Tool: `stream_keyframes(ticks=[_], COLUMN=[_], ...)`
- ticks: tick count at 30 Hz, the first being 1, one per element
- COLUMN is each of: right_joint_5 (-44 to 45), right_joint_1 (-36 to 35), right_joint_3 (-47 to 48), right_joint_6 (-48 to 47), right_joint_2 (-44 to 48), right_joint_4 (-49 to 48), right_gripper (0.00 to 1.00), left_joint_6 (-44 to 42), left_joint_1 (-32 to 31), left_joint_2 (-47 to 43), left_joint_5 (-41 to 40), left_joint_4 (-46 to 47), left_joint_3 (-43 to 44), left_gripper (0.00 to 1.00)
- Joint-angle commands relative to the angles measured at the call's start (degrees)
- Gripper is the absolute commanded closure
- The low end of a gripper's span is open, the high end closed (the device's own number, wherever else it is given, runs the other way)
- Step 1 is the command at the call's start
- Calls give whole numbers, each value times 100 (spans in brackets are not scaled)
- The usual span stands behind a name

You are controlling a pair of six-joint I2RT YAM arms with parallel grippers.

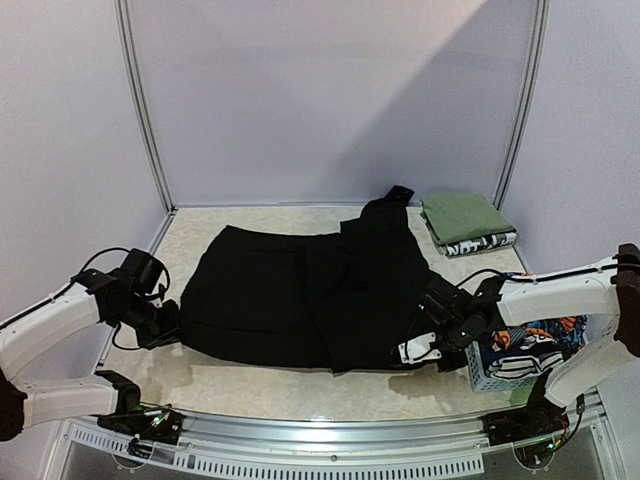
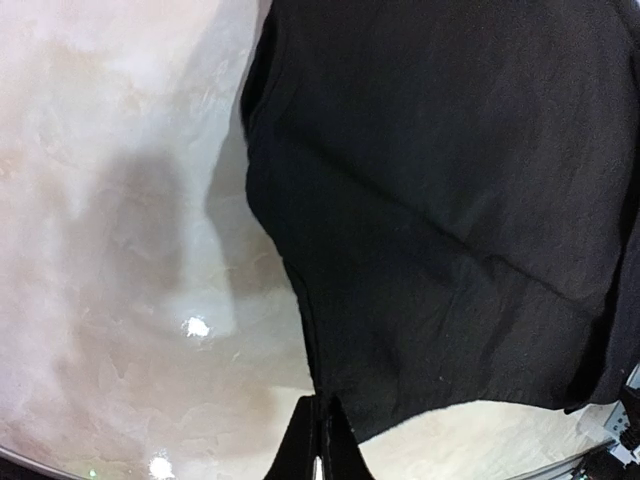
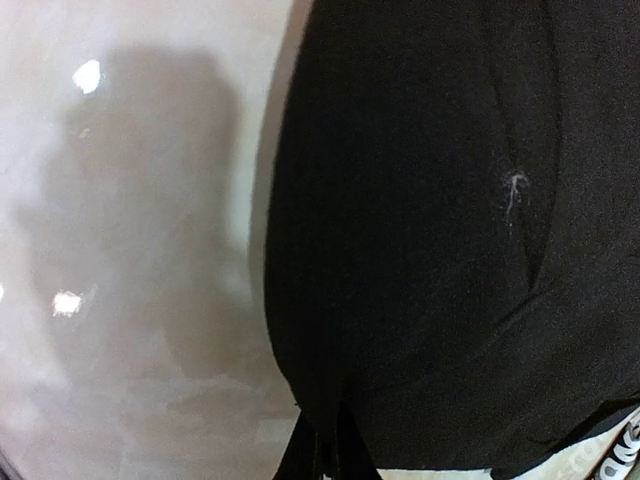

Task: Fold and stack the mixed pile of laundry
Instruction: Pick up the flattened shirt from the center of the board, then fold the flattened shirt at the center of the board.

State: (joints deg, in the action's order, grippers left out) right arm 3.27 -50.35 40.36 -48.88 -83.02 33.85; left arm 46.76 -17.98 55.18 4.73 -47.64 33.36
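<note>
Two end effectors are pinching one black garment (image 1: 300, 300), which is lying spread flat across the middle of the counter (image 1: 250, 392). Left end effector (image 1: 172, 325) is gripping its left edge, jaws closed tight on the hem. Right end effector (image 1: 420, 347) is gripping the near right corner, jaws likewise closed on fabric. Pale blue basket (image 1: 490, 372) is sitting at near right, just beside the right end effector, with a cartoon-print garment (image 1: 545, 338) lying in it; the right arm is crossing above it. Olive-green cloth (image 1: 462, 214) is sitting folded at far right on a black-and-white printed piece (image 1: 482, 243), near the black garment's far tip. Top view is giving the whole layout; wrist views are giving mostly black fabric, glossy counter and shadow. Left wrist view is showing fingers (image 2: 300, 450) meeting at the hem. Right wrist view is showing a lint speck (image 3: 512, 190) and a white print sliver (image 3: 605, 458), too cropped to identify.
</note>
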Motion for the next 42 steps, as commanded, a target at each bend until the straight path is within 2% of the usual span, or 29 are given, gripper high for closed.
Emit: stream_keyframes(ticks=[1,8,12,17,26,31,42], right_joint_5=[-264,-653,-672,-777,-699,-697,-845], right_joint_1=[-21,712,1414,1969,2381,2481,2486], right_joint_3=[552,1605,2009,2399,3176,3485,3977], right_joint_6=[21,127,153,328,760,813,765], right_joint_2=[414,273,-251,-819,-1967,-2273,-2722], right_joint_4=[953,1405,1345,1232,1043,1067,1145], right_gripper=[100,100,100,100,100,97,96], left_joint_6=[-274,-499,-586,-742,-1011,-1095,-1147], left_joint_1=[74,217,320,408,512,589,708], left_joint_2=[169,877,1395,2112,3612,4230,4477], left_joint_5=[-87,-135,-166,-93,30,291,366], left_joint_4=[-188,175,514,783,1043,1072,907], left_joint_3=[560,1144,1530,2102,3016,3393,3703], left_gripper=[100,100,100,100,100,100,100])
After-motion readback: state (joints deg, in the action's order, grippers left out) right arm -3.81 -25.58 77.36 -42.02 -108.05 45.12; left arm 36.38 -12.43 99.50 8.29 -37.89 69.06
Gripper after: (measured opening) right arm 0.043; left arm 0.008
